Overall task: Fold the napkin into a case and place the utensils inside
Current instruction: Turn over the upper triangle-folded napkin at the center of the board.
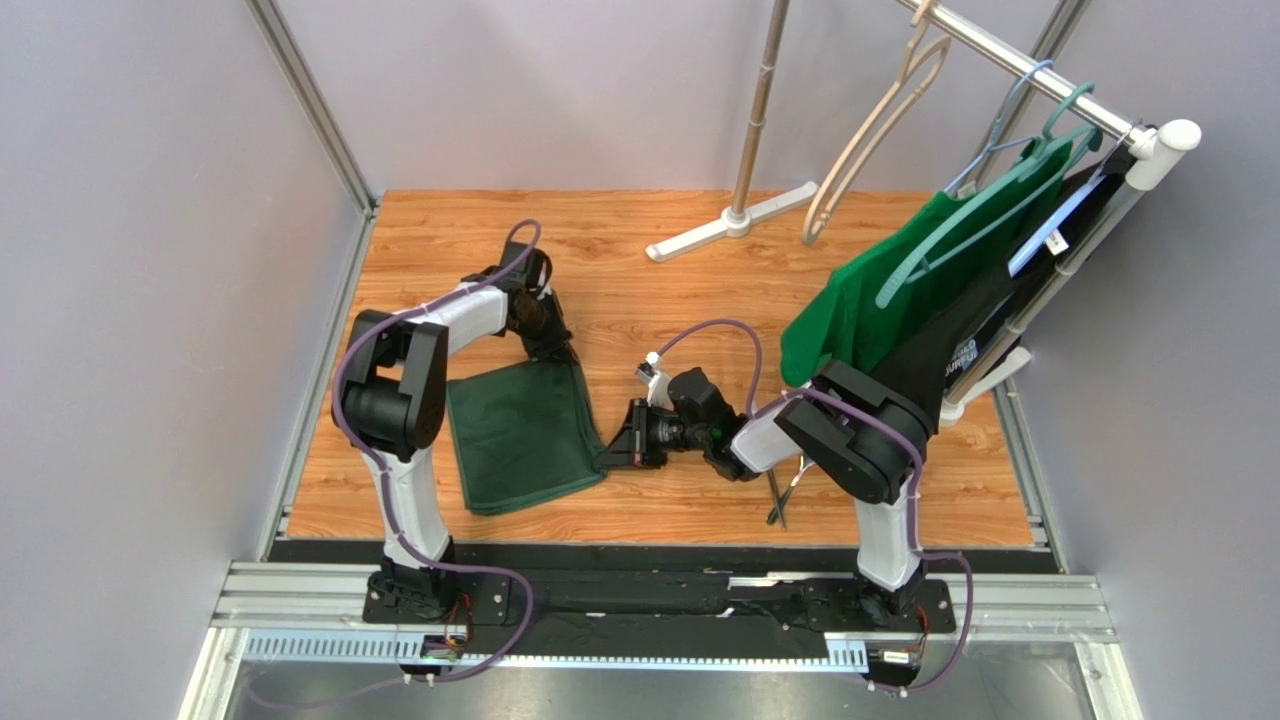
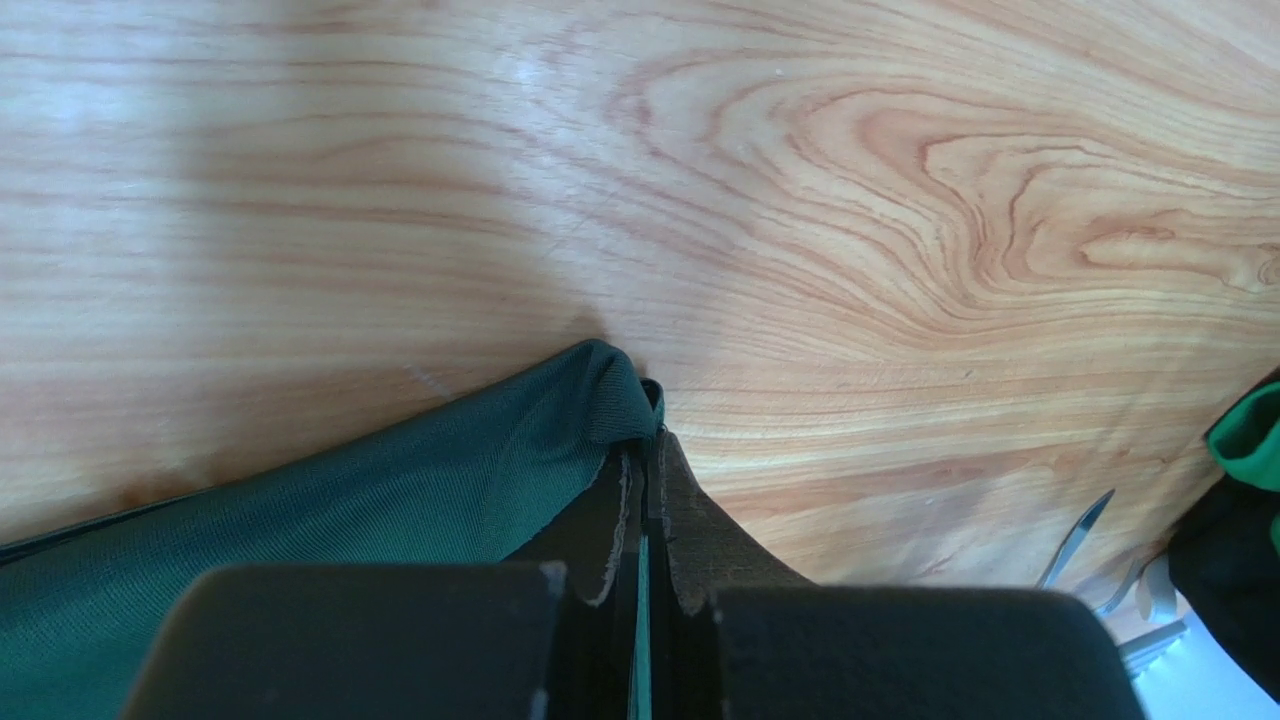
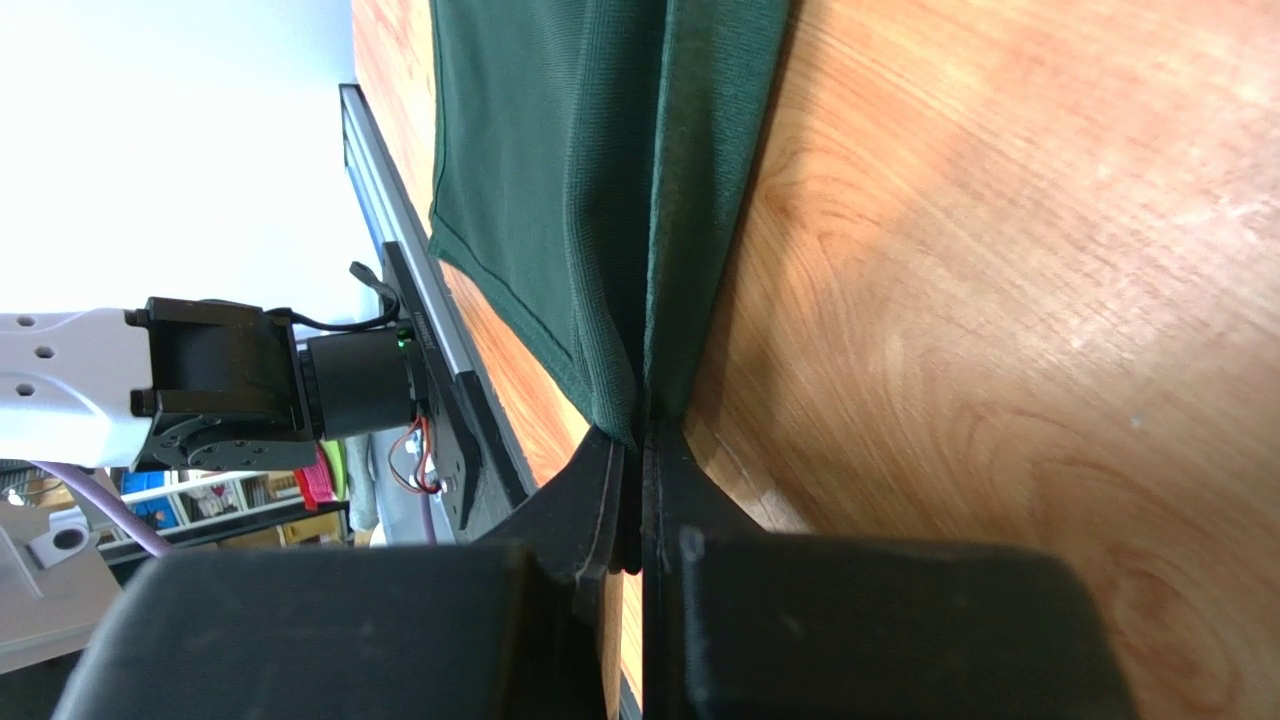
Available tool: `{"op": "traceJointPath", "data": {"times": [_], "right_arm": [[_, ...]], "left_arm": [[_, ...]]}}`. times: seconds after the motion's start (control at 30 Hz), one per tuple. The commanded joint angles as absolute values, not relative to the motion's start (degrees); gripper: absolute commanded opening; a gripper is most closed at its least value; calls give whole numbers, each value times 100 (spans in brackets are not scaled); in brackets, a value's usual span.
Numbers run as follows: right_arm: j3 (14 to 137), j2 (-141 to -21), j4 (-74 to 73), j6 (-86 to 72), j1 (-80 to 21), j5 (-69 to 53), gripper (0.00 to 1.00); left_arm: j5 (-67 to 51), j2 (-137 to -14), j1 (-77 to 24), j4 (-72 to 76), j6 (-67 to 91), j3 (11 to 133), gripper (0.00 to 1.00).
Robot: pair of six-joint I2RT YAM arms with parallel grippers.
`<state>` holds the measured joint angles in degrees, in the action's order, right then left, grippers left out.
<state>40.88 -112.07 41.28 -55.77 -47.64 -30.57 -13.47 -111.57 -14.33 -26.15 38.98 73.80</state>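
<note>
The dark green napkin [image 1: 519, 432] lies on the wooden table between the two arms, roughly square. My left gripper [image 1: 553, 345] is shut on its far right corner; in the left wrist view the cloth [image 2: 376, 495] bunches at the closed tips [image 2: 649, 450]. My right gripper [image 1: 613, 447] is shut on the near right corner, where the napkin [image 3: 571, 180] hangs in a fold from the pinched tips [image 3: 643, 438]. The silver utensils [image 1: 780, 495] lie by the right arm's base, and their ends show in the left wrist view [image 2: 1079, 537]. No case is in view.
A clothes rack with a bright green garment on a teal hanger [image 1: 887, 293] and a black garment [image 1: 962, 338] stands at the right rear. Its white foot [image 1: 733, 222] rests on the far middle of the table. A metal rail [image 1: 646, 593] runs along the near edge.
</note>
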Motion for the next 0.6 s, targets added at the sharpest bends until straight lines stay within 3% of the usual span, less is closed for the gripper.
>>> {"op": "traceJointPath", "data": {"times": [0.0, 0.03, 0.07, 0.1, 0.17, 0.2, 0.33, 0.43, 0.57], "right_arm": [[4025, -10978, 3817, -5388, -4887, -3630, 6], [4034, -10847, 3649, -5196, -4887, -3569, 11], [4121, -10733, 3334, -5029, -4878, -3447, 16], [4226, -10636, 2478, -4845, -4878, -3210, 27], [4665, -10372, 1280, -4040, -4869, -2928, 39], [4763, -10275, 396, -3799, -4869, -2570, 53], [4781, -9713, -834, -2840, -4773, -1882, 64], [5061, -9598, -1361, -2506, -4536, -1565, 65], [5817, -10045, -1653, -2329, -4175, -1634, 64]], "left_arm": [[-1055, -11250, -1424, -1600, 3868, 7752, 1], [-1011, -11233, -1433, -1652, 3850, 7778, 18], [-1019, -11206, -1450, -1678, 3797, 7822, 27], [-1063, -11171, -1459, -1705, 3762, 7857, 33], [-1142, -10988, -1468, -1907, 3596, 7997, 44], [-1143, -10917, -1476, -2029, 3534, 8085, 48], [-1343, -10504, -1477, -2924, 3191, 8525, 67], [-1607, -10302, -1477, -3330, 3059, 8552, 69], [-1836, -10081, -1512, -3051, 3199, 7615, 55]]}}
